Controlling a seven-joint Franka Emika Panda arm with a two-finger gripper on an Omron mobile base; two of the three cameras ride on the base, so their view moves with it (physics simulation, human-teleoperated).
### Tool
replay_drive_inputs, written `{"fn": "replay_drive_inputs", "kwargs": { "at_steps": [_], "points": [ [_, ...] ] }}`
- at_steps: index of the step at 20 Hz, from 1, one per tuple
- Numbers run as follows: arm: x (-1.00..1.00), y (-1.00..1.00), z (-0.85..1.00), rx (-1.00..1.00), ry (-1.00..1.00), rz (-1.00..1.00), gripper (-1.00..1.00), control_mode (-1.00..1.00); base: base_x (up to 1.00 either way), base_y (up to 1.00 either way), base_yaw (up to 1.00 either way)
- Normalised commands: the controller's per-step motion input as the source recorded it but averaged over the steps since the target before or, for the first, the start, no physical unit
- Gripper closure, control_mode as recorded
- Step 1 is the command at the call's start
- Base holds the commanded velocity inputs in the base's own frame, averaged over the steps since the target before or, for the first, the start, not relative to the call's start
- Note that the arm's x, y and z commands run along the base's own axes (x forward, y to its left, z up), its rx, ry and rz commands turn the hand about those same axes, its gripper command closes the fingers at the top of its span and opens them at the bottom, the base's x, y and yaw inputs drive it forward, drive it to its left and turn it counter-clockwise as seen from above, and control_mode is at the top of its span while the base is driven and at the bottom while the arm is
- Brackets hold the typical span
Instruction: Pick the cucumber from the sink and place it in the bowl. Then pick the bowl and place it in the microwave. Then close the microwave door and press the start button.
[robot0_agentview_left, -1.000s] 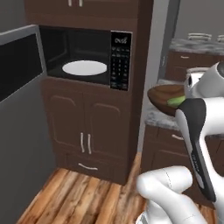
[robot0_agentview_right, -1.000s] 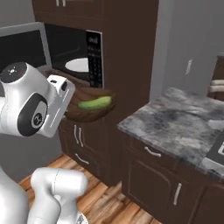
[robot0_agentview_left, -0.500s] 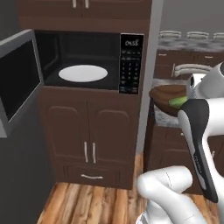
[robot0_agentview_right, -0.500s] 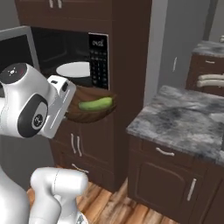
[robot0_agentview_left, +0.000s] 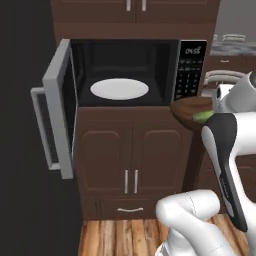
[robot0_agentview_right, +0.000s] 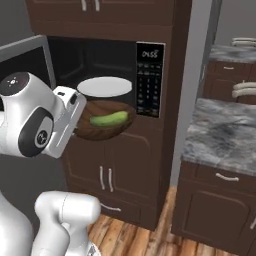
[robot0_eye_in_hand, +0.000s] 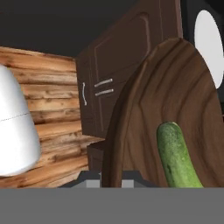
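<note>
The dark brown wooden bowl (robot0_agentview_right: 100, 131) hangs in the air in front of the microwave (robot0_agentview_left: 125, 57), just below its opening, and holds the green cucumber (robot0_agentview_right: 108, 119). My gripper (robot0_agentview_right: 76, 132) is shut on the bowl's left rim. From the left base view the bowl (robot0_agentview_left: 189, 108) and cucumber (robot0_agentview_left: 204, 116) sit right of the opening, under the keypad (robot0_agentview_left: 190, 75). The microwave door (robot0_agentview_left: 58, 111) stands open to the left, showing the white turntable (robot0_agentview_left: 119, 89). The hand view shows the cucumber (robot0_eye_in_hand: 175, 158) lying in the bowl (robot0_eye_in_hand: 175, 83), whose rim runs down to my gripper (robot0_eye_in_hand: 111, 180).
Brown cabinet doors (robot0_agentview_left: 131, 155) with silver handles sit under the microwave, above a wood floor (robot0_agentview_left: 115, 239). A grey granite counter (robot0_agentview_right: 225, 135) lies to the right. A dark wall (robot0_agentview_left: 22, 130) fills the left side beside the open door.
The whole picture has shifted as the base drove: the microwave now sits nearer and more centred, with its door seen edge-on. The bowl with the cucumber stays in my gripper.
</note>
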Motion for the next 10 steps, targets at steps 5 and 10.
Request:
{"fn": "replay_drive_inputs", "kwargs": {
  "at_steps": [5, 10],
  "points": [
    [0.00, 0.00, 0.00, 0.00, 0.00, 0.00, 1.00, 1.00, 0.22, 0.15, -0.06],
    [0.00, 0.00, 0.00, 0.00, 0.00, 0.00, 1.00, 1.00, 0.39, 0.02, -0.06]
  ]
}}
